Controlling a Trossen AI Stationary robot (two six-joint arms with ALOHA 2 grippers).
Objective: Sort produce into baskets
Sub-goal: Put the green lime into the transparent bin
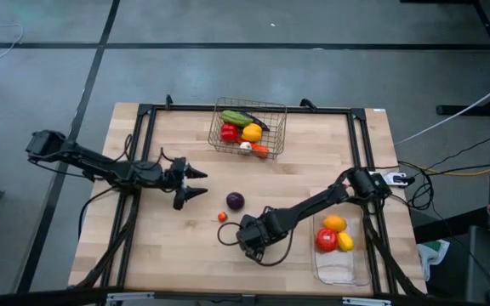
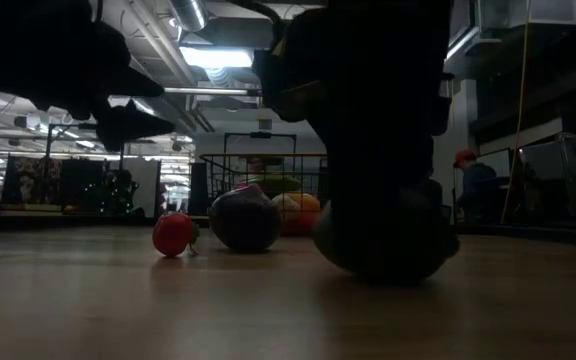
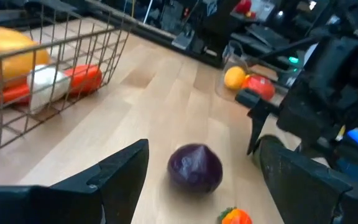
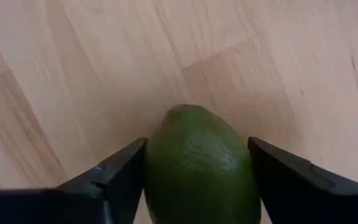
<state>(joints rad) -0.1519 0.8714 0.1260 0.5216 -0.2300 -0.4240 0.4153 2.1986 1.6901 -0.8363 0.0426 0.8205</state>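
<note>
My right gripper [image 1: 249,235] points down at the table's near middle and is closing on a green fruit [image 4: 197,163]. My left gripper [image 1: 201,184] is open and empty, left of centre, a little above the table. It faces a purple fruit [image 1: 235,201] that lies on the table and also shows in the left wrist view [image 3: 195,167]. A small red-orange fruit [image 1: 222,217] lies beside the purple one. The wire basket [image 1: 272,109] at the far middle holds several pieces. The clear tray [image 1: 340,270] at the near right holds three. My right gripper is closing to pinch the green fruit by its two opposite sides [image 4: 157,168] between its two fingers [image 4: 120,177]. The fingers come from above, pointing down. In the low view the fruit's underside [image 2: 383,262] rests on the table.
A black frame rail [image 1: 147,136] runs along the table's left, far and right sides. Bare wood lies at the near left [image 1: 168,255] and between the basket and the loose fruits. Cables [image 1: 228,240] trail by the right arm.
</note>
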